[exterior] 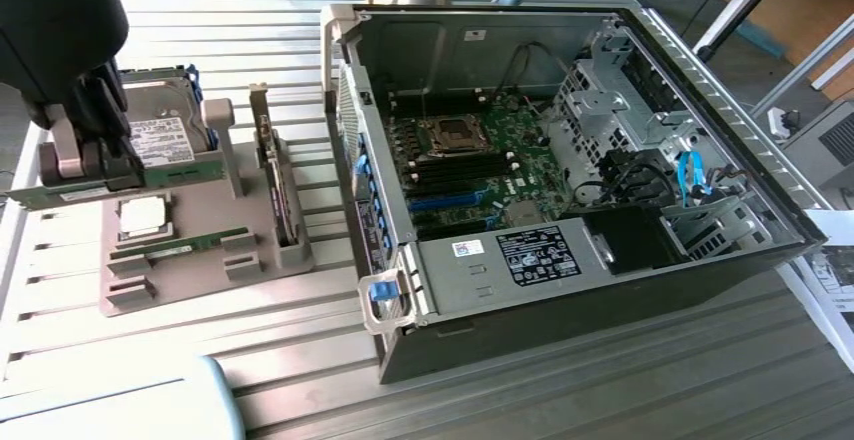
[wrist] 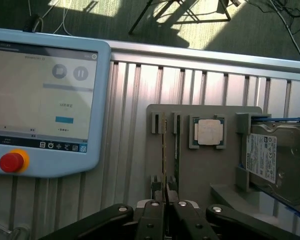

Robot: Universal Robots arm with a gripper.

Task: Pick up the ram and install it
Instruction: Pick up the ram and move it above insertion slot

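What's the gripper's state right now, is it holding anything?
The gripper is closed, holding the ram above the tray.

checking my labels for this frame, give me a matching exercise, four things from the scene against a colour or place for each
Things:
1 ram
2 processor chip
3 pendant button
4 cable in the computer case

Colour or place:
a red
b lying flat in the grey fixture
c blue
d gripped by the fingers

Pairs: 1-d, 2-b, 3-a, 4-c
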